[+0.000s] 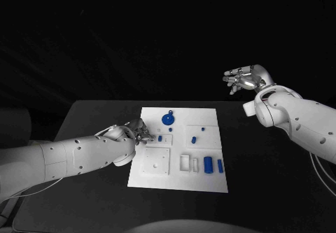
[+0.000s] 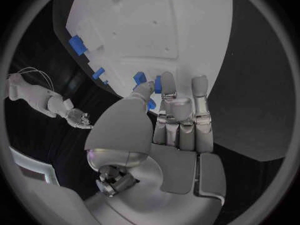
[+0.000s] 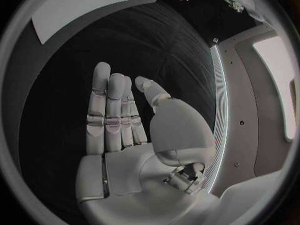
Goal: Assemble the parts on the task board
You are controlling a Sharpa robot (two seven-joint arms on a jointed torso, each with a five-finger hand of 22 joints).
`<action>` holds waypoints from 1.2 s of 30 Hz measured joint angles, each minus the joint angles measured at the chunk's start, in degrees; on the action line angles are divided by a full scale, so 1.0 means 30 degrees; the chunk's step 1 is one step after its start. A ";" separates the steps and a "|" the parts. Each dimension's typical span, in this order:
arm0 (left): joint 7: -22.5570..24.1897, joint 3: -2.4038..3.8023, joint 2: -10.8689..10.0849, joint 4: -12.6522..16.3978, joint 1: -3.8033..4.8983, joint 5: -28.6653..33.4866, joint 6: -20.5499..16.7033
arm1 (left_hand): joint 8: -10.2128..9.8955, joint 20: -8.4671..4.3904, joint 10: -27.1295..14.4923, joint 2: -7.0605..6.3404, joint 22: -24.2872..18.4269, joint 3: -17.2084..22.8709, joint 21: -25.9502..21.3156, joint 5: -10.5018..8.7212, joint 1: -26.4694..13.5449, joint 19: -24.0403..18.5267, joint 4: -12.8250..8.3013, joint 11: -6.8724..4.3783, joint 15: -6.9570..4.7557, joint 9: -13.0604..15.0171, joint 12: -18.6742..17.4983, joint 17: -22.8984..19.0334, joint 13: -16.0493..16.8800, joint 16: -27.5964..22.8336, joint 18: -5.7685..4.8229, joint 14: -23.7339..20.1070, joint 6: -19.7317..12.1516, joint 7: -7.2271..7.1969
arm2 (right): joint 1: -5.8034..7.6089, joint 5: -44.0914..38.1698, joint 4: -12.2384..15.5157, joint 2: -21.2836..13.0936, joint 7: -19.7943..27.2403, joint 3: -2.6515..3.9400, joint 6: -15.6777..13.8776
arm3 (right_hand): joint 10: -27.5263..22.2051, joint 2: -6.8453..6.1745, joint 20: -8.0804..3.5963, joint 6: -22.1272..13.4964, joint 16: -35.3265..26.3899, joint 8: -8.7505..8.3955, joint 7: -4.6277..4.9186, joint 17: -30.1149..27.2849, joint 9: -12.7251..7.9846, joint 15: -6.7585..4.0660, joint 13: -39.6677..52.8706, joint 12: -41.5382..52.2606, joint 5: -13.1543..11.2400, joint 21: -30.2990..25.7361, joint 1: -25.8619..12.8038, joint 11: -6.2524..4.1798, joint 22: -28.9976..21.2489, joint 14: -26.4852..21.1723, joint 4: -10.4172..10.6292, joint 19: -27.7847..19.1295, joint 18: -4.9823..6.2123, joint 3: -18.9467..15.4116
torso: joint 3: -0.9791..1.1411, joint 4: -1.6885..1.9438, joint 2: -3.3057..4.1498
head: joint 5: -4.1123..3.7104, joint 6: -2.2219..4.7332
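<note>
Parts (image 1: 209, 164) are spread over the white board (image 1: 210, 184) at the middle of the frame. A small blue part (image 2: 157, 83) is pinched by the left robot hand (image 1: 134, 132) at the board's left edge. The right robot hand (image 1: 245, 79), at the upper right, is empty.

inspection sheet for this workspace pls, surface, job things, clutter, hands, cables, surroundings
surface: black table, task board lying in its middle
job's things: round blue part at the board's far end; small blue parts mid-board; two blue cylinders near the front right edge
clutter: nothing seen
robot hands: left robot hand at the board's left edge, its fingertips at a blue part, a grip cannot be told; right robot hand raised off the table beyond its far right corner, holding nothing
cables: thin cable beside the right arm
surroundings: dark, nothing seen
</note>
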 measured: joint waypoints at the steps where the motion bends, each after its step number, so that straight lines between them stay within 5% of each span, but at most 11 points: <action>1: -0.0004 0.0006 0.0008 -0.0011 -0.0003 -0.0012 0.0026 | 0.0000 0.0000 -0.0001 0.0000 0.0000 0.0000 0.0000 0.0000 0.0000 0.0000 0.0000 0.0000 0.0001 0.0007 0.0000 0.0001 0.0000 0.0000 0.0001 0.0000 0.0000 0.0000 | -0.0001 0.0002 -0.0004 0.0000 0.0000 0.0000 0.0000 | 0.0000 0.0000 0.0000 0.0001 0.0000 0.0001 0.0000 0.0000 0.0000 0.0000 0.0000 0.0000 0.0000 0.0000 0.0000 0.0000 0.0000 0.0000 0.0000 0.0000 0.0000 0.0000 | -0.0002 0.0002 0.0000 | -0.0002 -0.0015; 15: -0.0090 0.0031 -0.0006 -0.0071 -0.0018 -0.0160 0.0266 | -0.0074 0.0000 -0.0005 0.0000 0.0014 0.0000 0.0000 0.0181 -0.0001 0.0000 0.0000 0.0005 -0.0022 0.0188 0.0000 0.0168 0.0016 0.0000 0.0001 0.0028 0.0068 0.0067 | -0.0063 0.0026 -0.0028 -0.0004 0.0005 0.0000 0.0007 | 0.0000 0.0000 0.0000 -0.0011 0.0000 0.0000 0.0011 -0.0002 -0.0001 0.0000 0.0019 0.0000 0.0122 0.0000 0.0000 0.0000 -0.0022 0.0000 0.0053 0.0000 -0.0001 0.0054 | -0.0022 0.0018 -0.0005 | -0.0020 -0.0104; 22: -0.0112 0.0035 -0.0060 -0.0020 -0.0029 -0.0303 0.0333 | -0.0016 0.0000 0.0040 0.0078 0.0013 -0.0001 0.0058 0.0883 -0.0078 0.0000 -0.0001 -0.0038 -0.0066 0.0609 0.0000 0.0425 0.0057 0.0000 -0.0001 0.0140 0.0068 0.0067 | -0.0075 0.0035 -0.0037 -0.0007 0.0006 0.0000 0.0008 | 0.0000 0.0000 0.0000 -0.0037 0.0000 0.0000 0.0038 -0.0003 0.0000 0.0000 0.0018 0.0000 0.0122 0.0000 0.0001 0.0000 -0.0022 0.0000 0.0053 0.0000 -0.0001 0.0054 | -0.0029 0.0024 -0.0005 | -0.0029 -0.0130; 36: -0.0145 0.0038 -0.0012 -0.0053 -0.0029 -0.0406 0.0400 | -0.0016 0.0000 0.0065 0.0078 0.0009 -0.0001 0.0073 0.0884 -0.0078 0.0000 -0.0001 -0.0011 -0.0053 0.0598 0.0000 0.0491 0.0054 0.0000 0.0000 0.0152 0.0068 0.0067 | -0.0086 0.0051 -0.0054 0.0006 0.0007 0.0000 0.0014 | 0.0000 0.0001 0.0000 -0.0036 0.0000 0.0000 0.0036 -0.0005 0.0000 0.0000 0.0016 0.0000 0.0122 -0.0001 0.0001 0.0000 -0.0020 0.0000 0.0053 0.0000 -0.0001 0.0054 | -0.0011 0.0013 -0.0007 | -0.0024 -0.0135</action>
